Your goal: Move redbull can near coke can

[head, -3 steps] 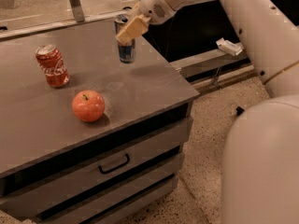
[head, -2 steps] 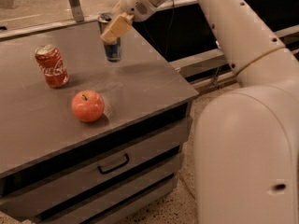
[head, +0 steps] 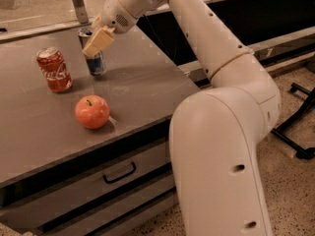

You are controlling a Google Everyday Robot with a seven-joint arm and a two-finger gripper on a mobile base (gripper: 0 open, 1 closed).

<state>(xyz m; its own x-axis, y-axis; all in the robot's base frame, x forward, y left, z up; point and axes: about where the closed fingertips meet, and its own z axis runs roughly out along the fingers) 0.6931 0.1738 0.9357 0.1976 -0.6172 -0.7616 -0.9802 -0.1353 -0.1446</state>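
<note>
Leftward now, claw (head: 95,45) around slim redbull can (head: 97,64)

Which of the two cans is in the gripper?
The redbull can: slim, silver with a blue band, clasped near its top by the gripper. The coke can, red and wider, stands free beside it.

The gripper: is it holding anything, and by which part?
The gripper holds the redbull can by its upper half; the can's blue lower band shows below it.
</note>
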